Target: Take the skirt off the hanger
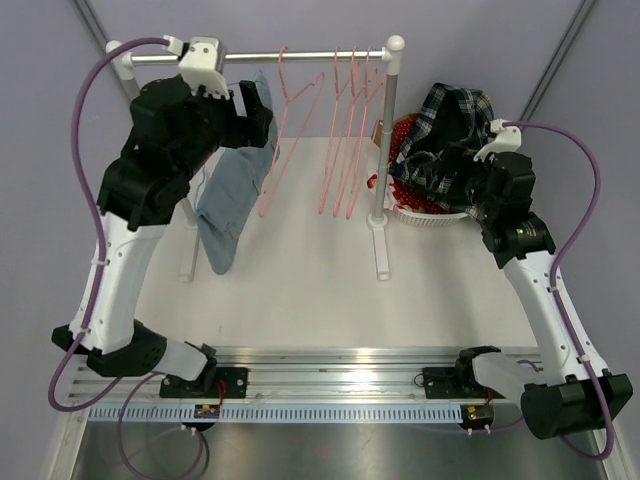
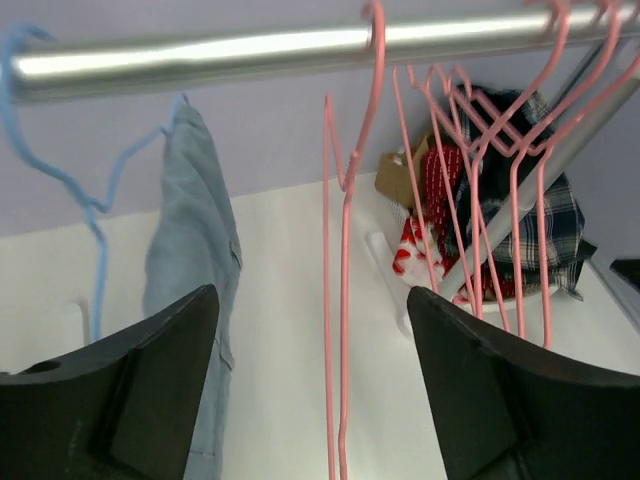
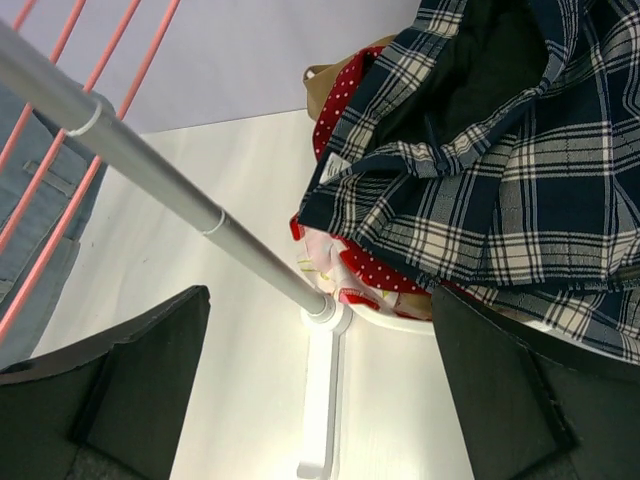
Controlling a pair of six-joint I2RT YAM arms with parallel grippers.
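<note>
**Top external.** The left arm is reared up from its base, elbow high, forearm angled toward the rail (image 1: 260, 55). The left gripper (image 1: 262, 108) sits just under the rail, at the top edge of the skirt (image 1: 228, 205). Its finger spread cannot be read from this view. The skirt is pale denim and hangs at the left end of the rail, hem down toward the table (image 1: 300, 290). Pink hangers (image 1: 340, 140) hang along the rail to the right of it. The right arm stretches forward and up along the right side, wrist bent inward. The right gripper (image 1: 472, 195) is at the rim of the white basket (image 1: 425, 213), which holds a plaid cloth (image 1: 455, 118) just beyond the post (image 1: 386, 150).

**Left wrist.** The left gripper (image 2: 310, 300) points nearly level, the rail crossing its view, fingers (image 2: 130, 390) spread wide with nothing gripped between them. The skirt hangs from a blue hanger (image 2: 60, 180) hooked on the rail. Its lower part passes behind the finger at the view's left; contact cannot be told. One pink hanger runs down through the gap, farther off.

**Right wrist.** The right gripper (image 3: 320, 300) points nearly level toward the post and basket, fingers (image 3: 530, 390) wide apart and holding nothing. The plaid cloth fills the upper right, draped over a red dotted cloth (image 3: 350, 100) in the basket. The skirt shows at the left edge behind the pink hangers, well apart from this gripper.
</note>
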